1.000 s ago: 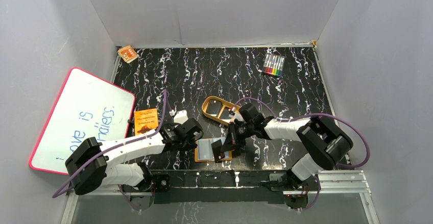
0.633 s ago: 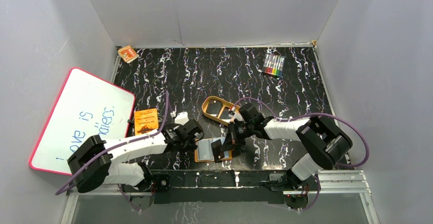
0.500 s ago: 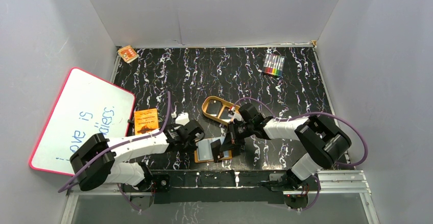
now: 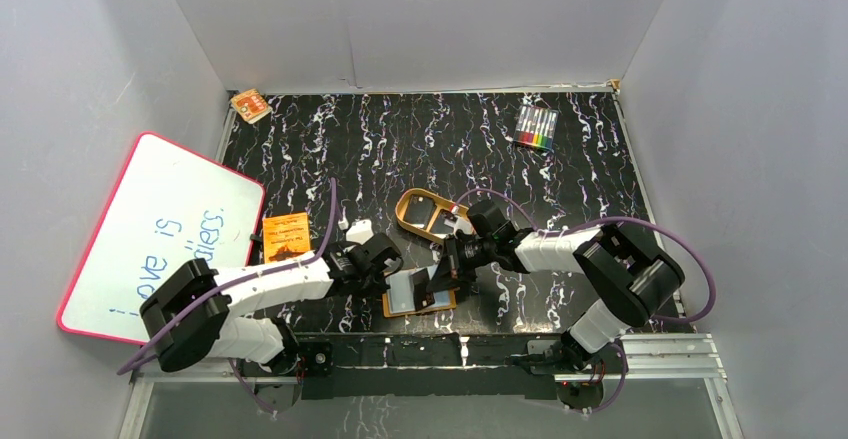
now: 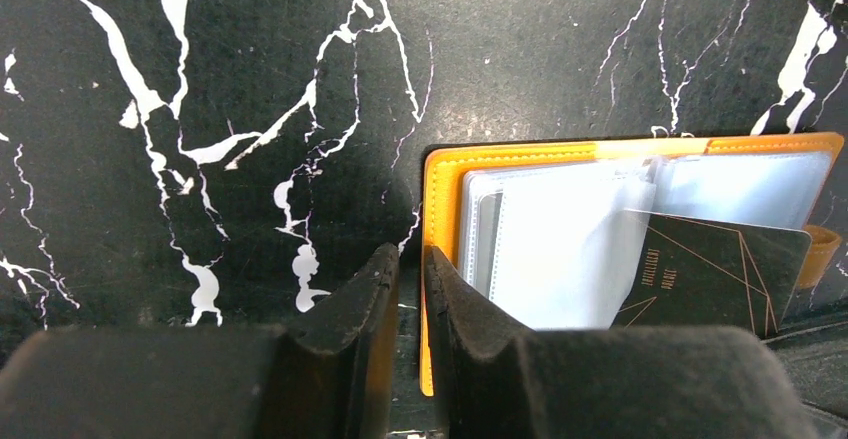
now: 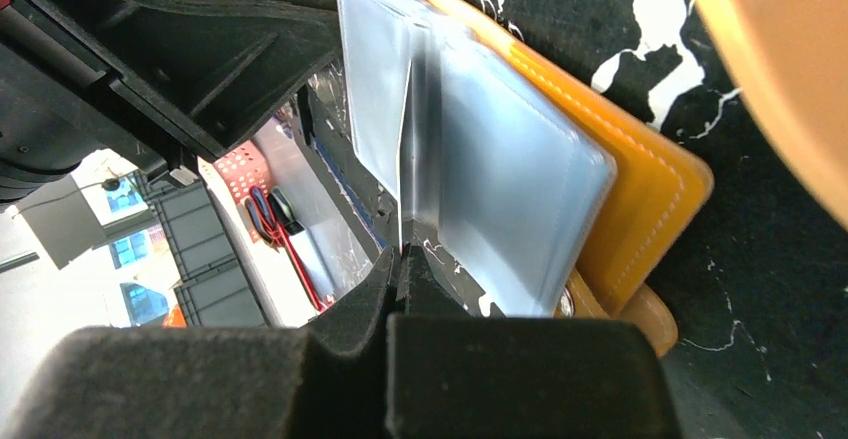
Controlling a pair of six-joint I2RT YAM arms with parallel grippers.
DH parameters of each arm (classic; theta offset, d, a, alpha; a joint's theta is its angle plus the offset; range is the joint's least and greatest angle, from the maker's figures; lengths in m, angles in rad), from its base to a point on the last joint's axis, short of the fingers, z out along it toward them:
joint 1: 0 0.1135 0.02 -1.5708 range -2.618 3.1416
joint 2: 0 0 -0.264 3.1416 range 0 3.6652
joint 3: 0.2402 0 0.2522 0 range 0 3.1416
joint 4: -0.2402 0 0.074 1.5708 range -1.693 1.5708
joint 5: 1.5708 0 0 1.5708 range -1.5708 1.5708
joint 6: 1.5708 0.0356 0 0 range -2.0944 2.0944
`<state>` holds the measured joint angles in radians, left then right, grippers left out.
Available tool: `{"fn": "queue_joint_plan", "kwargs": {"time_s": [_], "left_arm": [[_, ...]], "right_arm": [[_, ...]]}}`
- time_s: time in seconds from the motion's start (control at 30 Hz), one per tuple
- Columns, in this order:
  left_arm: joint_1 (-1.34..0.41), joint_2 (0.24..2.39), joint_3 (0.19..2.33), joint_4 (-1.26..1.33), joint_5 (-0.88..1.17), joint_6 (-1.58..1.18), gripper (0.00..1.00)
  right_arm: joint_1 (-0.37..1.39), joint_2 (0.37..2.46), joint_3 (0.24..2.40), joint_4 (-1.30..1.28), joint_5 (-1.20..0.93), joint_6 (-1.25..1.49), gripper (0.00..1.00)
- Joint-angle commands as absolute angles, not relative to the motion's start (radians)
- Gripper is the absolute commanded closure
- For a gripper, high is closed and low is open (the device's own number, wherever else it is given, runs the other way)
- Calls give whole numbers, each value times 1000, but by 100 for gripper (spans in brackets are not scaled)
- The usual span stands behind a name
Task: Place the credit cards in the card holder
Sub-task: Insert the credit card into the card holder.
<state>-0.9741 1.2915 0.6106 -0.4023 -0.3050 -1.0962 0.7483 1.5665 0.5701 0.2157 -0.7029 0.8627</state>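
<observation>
Card holder (image 4: 402, 296): open, near middle of table's front edge. Credit card (image 5: 710, 271): pinched edgewise in right gripper (image 6: 402, 259), over the sleeves. Left gripper (image 5: 410, 274): narrow, empty, at holder's left edge. Advice: pin cover; slide card shallowly into sleeve mouth.

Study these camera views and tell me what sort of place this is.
Probably a robot test cell: plain grey walls box in a black marbled table, the left arm and right arm are bolted at its near edge, and props like a whiteboard and marker set sit around.
</observation>
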Motion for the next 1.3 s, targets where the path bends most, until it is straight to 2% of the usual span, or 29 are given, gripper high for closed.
{"fn": "queue_joint_plan", "kwargs": {"time_s": [0.0, 0.2, 0.7, 1.27], "left_arm": [[-969, 1337, 591, -412, -288, -1091, 86], [-969, 1353, 592, -408, -282, -1087, 87], [-968, 1369, 591, -412, -283, -1086, 88], [-968, 1382, 593, -396, -261, -1079, 89]], "right_arm": [[750, 1578, 564, 307, -713, 883, 100], [750, 1589, 567, 298, -686, 852, 100], [750, 1546, 604, 61, -577, 667, 100], [750, 1572, 561, 238, -591, 786, 100]]}}
